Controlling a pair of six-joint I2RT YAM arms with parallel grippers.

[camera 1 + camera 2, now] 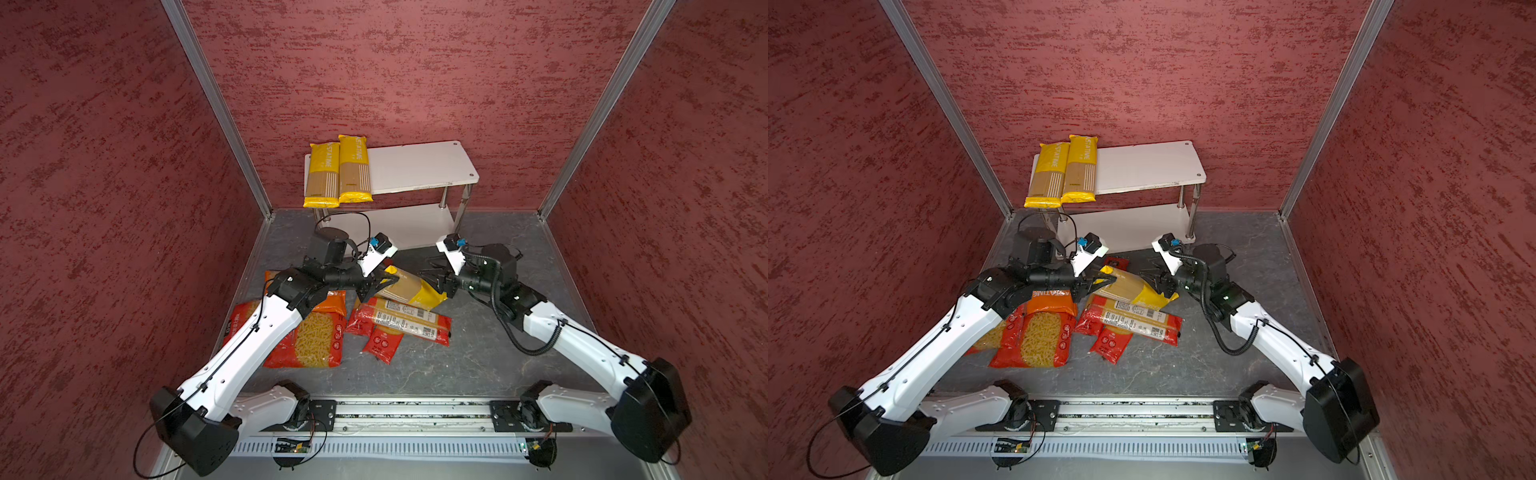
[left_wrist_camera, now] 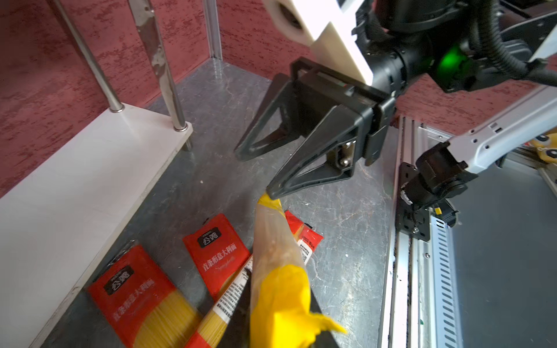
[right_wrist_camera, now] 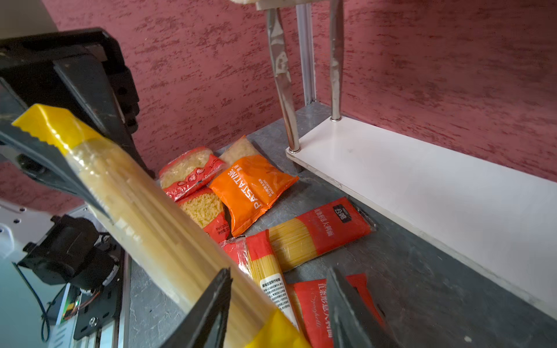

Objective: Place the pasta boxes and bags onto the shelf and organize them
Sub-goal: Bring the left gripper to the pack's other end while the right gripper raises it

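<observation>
Over grey tabletop (image 1: pixel 478 357), left pincer (image 1: pixel 383 283) clamps spaghetti pack (image 1: pixel 409 287).

Red textured walls (image 1: pixel 415 62), grey marbled tabletop (image 1: pixel 478 365), alu corner posts (image 1: pixel 218 104), front rail (image 1: pixel 411 415)

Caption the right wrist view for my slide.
Left claw grips the yellow spaghetti pack while the right claw stands open around its other end, red bags below.

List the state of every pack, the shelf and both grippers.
Shelf, upright.
Two yellow packs, flat on its top board.
Third yellow pack, tilted, one end gripped.
Left gripper, shut on that pack's end.
Right gripper, open at the other end.
Red spaghetti bags, lying on table.
Short-pasta bags, heaped on table.
</observation>
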